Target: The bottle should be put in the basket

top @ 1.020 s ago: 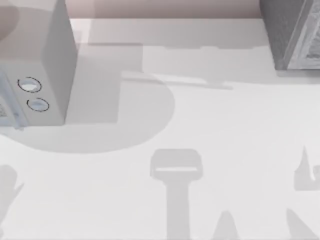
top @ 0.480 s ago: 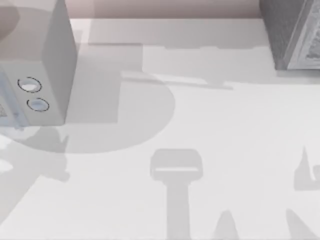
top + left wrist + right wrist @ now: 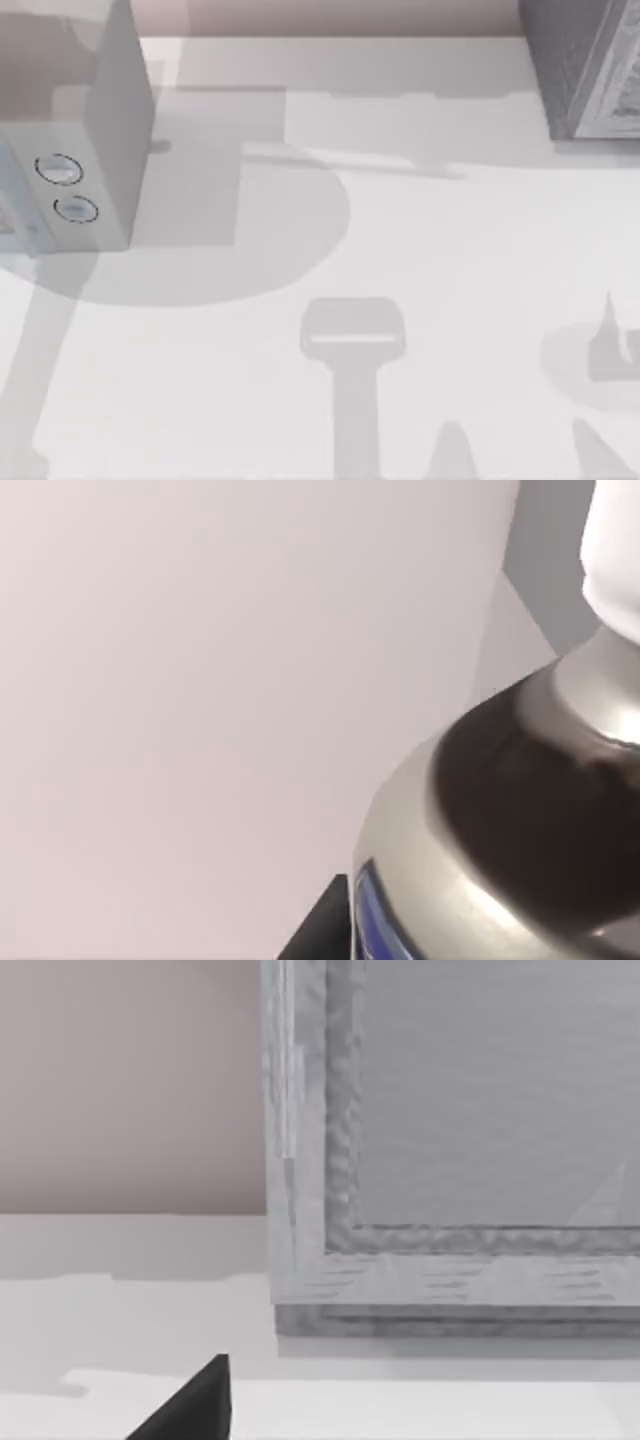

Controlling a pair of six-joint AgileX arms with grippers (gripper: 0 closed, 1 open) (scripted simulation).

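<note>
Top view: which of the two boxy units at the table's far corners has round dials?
The left unit: two round dials on its front. The textured grey right unit shows none.

Bottle [image 3: 500,820]: glossy, metallic-looking silver shoulder, dark shiny band, smooth white cap [image 3: 612,550] like plastic. Worktop [image 3: 450,260]: smooth matt white. Box at left [image 3: 95,130]: matt pale grey, two glossy round knobs. Frame at right [image 3: 330,1160]: rough, mottled grey, like stone or cast metal.
</note>
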